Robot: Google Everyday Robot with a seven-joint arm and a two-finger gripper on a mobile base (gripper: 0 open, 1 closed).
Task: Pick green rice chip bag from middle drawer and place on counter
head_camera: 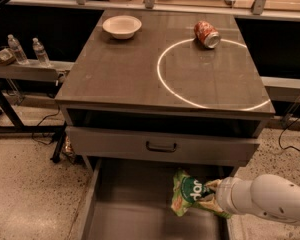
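My hand (211, 190) sits low at the right side of the open middle drawer (135, 211), clamped on the right edge of the green rice chip bag (186, 200). The crinkly, shiny bag hangs tilted over the drawer's flat grey metal floor, with its round dark logo facing me. The arm (272, 199) behind it is smooth, rounded and white. Above, the glossy grey-brown table (120, 74) carries a thin white ring (162, 84), a red soda can (207, 34) lying on its side and a shallow white bowl (122, 26).
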